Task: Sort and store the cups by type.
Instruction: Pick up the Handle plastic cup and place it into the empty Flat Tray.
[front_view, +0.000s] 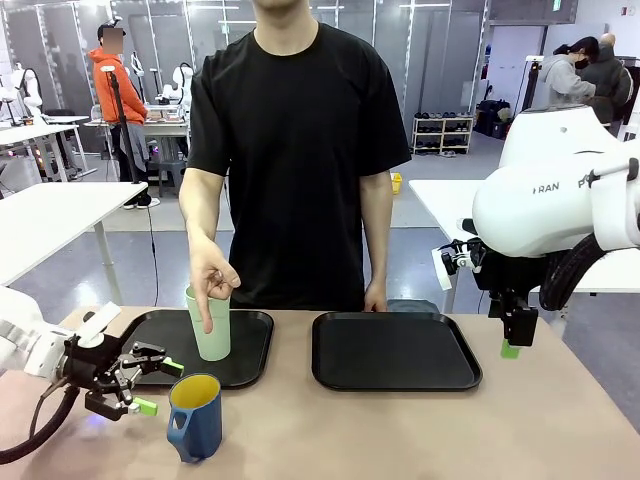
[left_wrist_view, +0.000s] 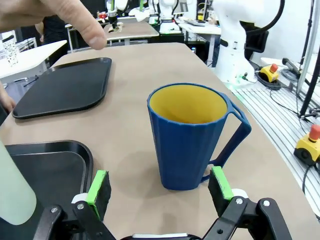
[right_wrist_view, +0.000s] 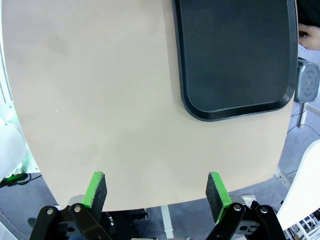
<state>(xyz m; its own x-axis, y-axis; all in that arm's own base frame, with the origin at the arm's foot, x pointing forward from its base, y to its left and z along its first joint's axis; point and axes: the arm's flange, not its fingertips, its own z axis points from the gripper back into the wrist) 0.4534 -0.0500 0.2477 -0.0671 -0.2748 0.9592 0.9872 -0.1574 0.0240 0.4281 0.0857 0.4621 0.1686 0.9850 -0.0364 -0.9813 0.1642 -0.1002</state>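
Observation:
A tall mint-green tumbler stands upright on the left black tray, and the person's hand is held in front of it, a finger pointing down. The dark blue mug with a yellow inside stands on the table in front of that tray. My left gripper is open just left of the mug, level with it. In the left wrist view the mug stands a little beyond the open left gripper, handle to the right, and the tumbler shows at the left edge. My right gripper hangs above the table's right side, and the right wrist view shows this gripper open and empty.
A second black tray lies empty right of centre, and its corner shows beyond the right gripper. The person stands at the far edge with the other hand on the table. Bare tabletop lies under the right gripper.

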